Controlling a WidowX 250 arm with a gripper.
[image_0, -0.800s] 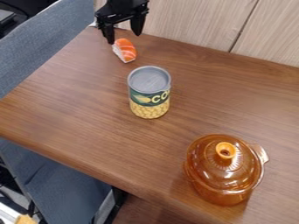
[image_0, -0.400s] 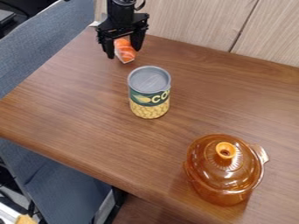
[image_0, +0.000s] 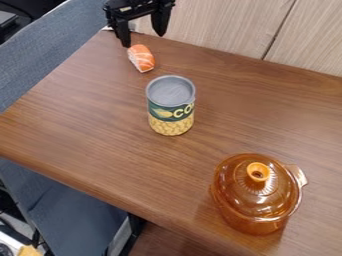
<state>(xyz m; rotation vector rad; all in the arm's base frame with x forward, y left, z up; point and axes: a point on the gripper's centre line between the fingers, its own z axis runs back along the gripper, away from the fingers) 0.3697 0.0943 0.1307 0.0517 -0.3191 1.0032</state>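
Gripper wide open above toy sushi at table's far corner

The black gripper (image_0: 143, 41) hung at the top of the view, its two fingers spread wide apart. The piece of salmon sushi (image_0: 141, 58), orange with white stripes, lay on the brown wooden table (image_0: 87, 120) near its far left corner, just below the gripper in the view. Nearer the camera and slightly to the right, a corn can (image_0: 171, 106) stood upright, with a grey top and a green and yellow label. Well apart from both, at lower right, sat a see-through amber pot (image_0: 254, 220) with its knobbed lid (image_0: 237, 172) on. Pale wood panelling (image_0: 214, 25) rose behind the table, and blue-grey fabric (image_0: 40, 55) showed at the left
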